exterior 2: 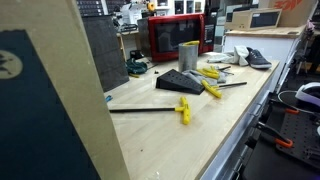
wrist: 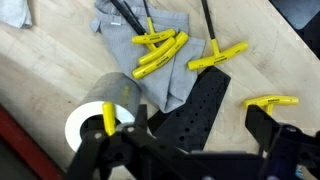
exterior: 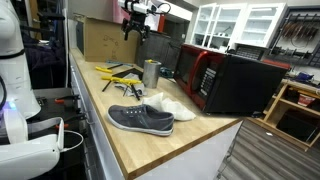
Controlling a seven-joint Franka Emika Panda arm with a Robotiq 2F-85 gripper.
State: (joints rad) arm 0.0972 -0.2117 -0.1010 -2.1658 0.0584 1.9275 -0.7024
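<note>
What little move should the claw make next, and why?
Probably sink straight down a bit. The claw is open and empty, hanging high above the table and touching nothing. In the wrist view the metal cup and the black plate lie right under it, with the yellow tools farther off.

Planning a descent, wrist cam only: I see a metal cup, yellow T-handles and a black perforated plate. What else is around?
Observer: A grey shoe lies apart from the cup, near the wooden edge.
Operator: Anything tall close by?
Observer: A red-doored microwave stands near the cup, much taller than it.
Operator: How high am I?
Observer: In an exterior view the jaws hang open well above the cup, touching nothing.
</note>
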